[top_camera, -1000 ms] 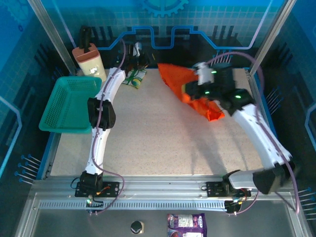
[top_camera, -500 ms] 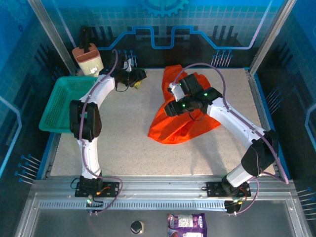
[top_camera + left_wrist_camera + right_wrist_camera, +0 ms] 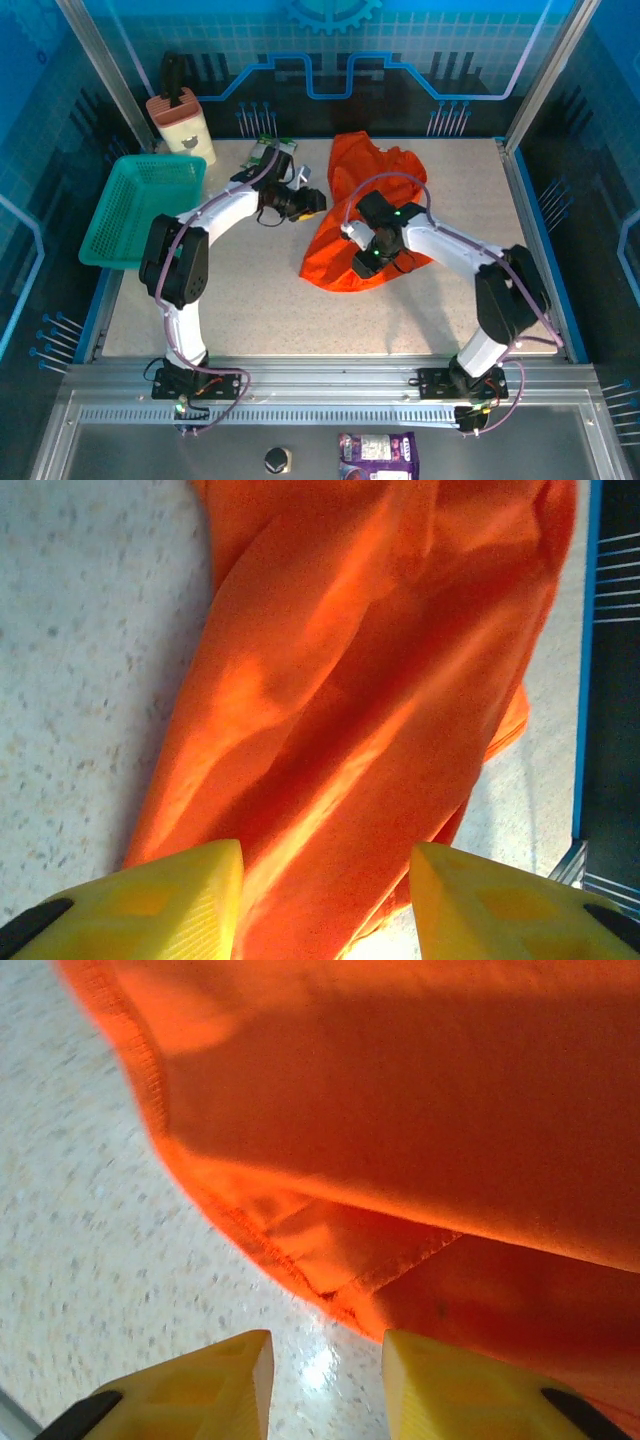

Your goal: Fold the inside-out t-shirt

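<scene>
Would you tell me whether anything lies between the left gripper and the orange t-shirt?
Nothing visible does. The left gripper, jaws open, hangs above the table right beside the t-shirt, and its wrist view looks straight onto the orange cloth. The teal basket lies well off to its other side.

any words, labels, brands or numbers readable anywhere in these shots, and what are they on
No text can be read.
Purple packet: printed, too blurred to read.
Green packet: printed, too small to read.
t-shirt: no print or label visible.
</scene>
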{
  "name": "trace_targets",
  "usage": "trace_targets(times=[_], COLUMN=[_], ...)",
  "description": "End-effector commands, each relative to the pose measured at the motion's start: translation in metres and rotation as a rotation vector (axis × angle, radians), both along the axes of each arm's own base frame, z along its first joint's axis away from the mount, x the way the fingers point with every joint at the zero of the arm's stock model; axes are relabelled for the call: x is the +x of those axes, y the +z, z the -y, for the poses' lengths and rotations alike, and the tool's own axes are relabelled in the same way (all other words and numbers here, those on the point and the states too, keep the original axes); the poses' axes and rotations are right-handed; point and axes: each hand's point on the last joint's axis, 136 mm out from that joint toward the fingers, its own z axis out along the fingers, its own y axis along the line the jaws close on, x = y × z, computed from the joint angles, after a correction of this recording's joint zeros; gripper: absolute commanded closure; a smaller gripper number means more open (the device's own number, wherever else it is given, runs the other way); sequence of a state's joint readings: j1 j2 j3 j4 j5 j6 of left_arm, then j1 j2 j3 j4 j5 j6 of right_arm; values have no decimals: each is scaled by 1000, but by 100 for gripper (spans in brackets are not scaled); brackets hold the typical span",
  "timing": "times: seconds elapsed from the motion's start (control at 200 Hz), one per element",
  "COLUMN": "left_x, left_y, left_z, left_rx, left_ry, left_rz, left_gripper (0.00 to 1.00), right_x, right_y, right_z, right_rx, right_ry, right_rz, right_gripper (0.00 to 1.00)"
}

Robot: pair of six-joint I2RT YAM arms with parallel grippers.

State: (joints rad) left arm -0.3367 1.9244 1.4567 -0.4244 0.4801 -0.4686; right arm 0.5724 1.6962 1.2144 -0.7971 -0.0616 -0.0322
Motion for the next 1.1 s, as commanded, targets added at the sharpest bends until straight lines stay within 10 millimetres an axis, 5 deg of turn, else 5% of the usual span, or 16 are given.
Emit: trace_targets(times=[0.0, 0.33, 0.56, 0.68, 1.091], left_x=[-5, -15, -17, -18, -49], left_y=[18, 13, 14, 22, 73], left_z=[-8, -15, -14, -14, 28], left_rx=[6, 24, 17, 17, 61], left_ry=[18, 30, 33, 33, -207], left_rz=[48, 41, 35, 73, 503], left_gripper=[52, 52, 52, 52, 48], right_x=[14, -4, -1, 4, 35], right_y=[-12, -36, -35, -13, 96], right_z=[5, 14, 5, 3, 0], right_rx=[-45, -113, -91, -64, 178], right_ry=[-287, -565, -571, -568, -608], right_rz=[-84, -154, -144, -89, 48], right_gripper=[65, 62, 79, 100, 100])
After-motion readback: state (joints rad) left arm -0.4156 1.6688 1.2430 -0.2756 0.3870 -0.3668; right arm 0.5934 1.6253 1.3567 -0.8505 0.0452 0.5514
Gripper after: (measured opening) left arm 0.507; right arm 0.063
